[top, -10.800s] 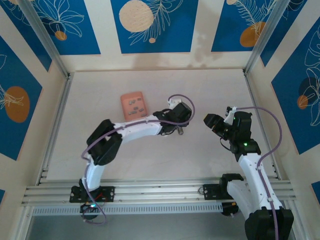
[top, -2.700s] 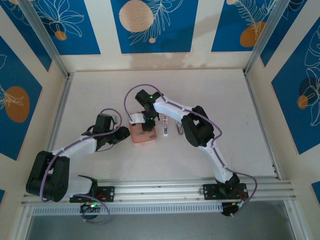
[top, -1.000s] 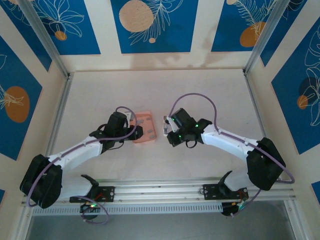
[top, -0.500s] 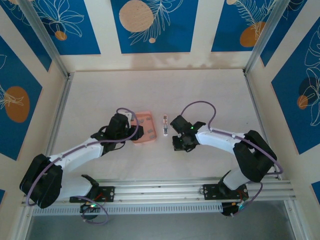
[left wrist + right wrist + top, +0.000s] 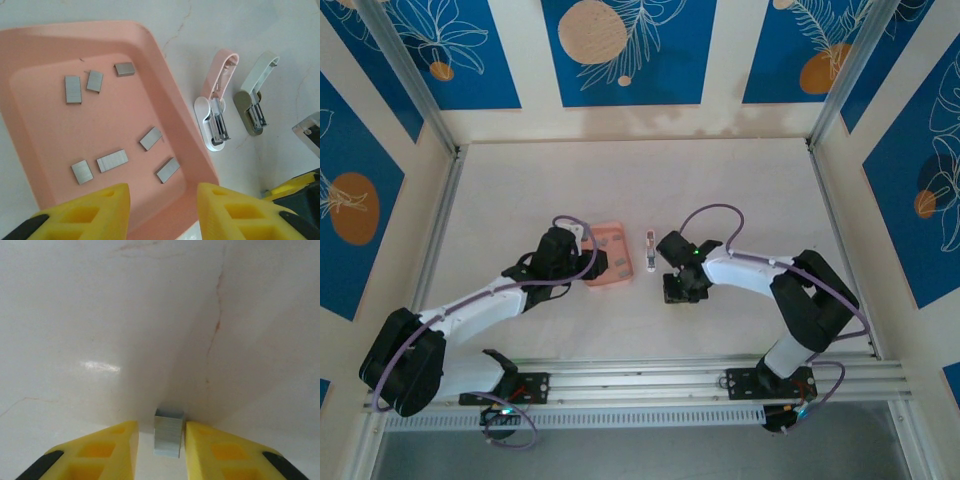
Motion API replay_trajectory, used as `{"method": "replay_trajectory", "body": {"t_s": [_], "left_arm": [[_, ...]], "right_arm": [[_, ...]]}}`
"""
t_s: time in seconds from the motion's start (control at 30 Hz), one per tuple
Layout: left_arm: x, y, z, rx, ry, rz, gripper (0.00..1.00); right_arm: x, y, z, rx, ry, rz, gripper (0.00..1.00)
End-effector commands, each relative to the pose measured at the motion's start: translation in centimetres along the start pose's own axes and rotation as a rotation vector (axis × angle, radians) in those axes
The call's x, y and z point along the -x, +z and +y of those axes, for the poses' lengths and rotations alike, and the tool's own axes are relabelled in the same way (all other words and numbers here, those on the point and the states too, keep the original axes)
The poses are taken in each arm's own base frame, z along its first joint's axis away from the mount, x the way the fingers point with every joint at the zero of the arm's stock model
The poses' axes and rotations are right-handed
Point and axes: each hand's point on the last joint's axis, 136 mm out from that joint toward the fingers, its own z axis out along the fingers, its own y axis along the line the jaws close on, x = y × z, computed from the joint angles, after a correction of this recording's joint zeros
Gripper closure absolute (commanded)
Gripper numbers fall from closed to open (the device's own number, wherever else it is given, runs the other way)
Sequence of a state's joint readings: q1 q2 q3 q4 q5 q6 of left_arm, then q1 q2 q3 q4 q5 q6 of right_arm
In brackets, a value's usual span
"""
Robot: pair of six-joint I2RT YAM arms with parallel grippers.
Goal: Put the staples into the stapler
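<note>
While the left pincer (image 5: 162, 194) hangs parted, empty, the right pincer (image 5: 161, 434) flanks staples (image 5: 169, 438) (unclamped).

White veined table (image 5: 740, 190) under me, aluminium rail (image 5: 640, 378) along its near edge. Blue leaf-print wall panels (image 5: 660, 60) on three sides. Even light.

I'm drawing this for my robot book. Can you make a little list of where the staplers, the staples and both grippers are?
pink-and-white stapler: lying open on the table, right beside the tray
pink tray: holds seven staple strips
grey-and-white stapler: next to the pink one
left gripper: open, over the tray's edge
right gripper: open, one staple strip standing between its fingers
</note>
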State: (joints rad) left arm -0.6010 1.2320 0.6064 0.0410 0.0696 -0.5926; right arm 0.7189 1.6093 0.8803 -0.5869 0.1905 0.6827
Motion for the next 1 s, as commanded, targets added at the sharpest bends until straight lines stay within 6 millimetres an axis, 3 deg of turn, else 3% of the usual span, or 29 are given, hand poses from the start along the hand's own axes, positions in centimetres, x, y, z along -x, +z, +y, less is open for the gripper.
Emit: {"method": "replay_trajectory", "body": {"t_s": [0.0,0.53,0.97], "left_arm": [[-0.2,0.02,-0.58,-0.027,0.007,-0.005,0.61],[-0.44,-0.14,-0.35,-0.024,0.005,-0.008,0.61],[-0.52,-0.4,-0.23,-0.023,0.014,-0.015,0.6]], "right_arm": [[-0.42,-0.26,-0.25,-0.006,0.017,0.051,0.69],[0.0,0.34,-0.07,-0.032,0.016,0.107,0.76],[0.29,-0.3,-0.03,-0.108,-0.002,0.115,0.72]]}}
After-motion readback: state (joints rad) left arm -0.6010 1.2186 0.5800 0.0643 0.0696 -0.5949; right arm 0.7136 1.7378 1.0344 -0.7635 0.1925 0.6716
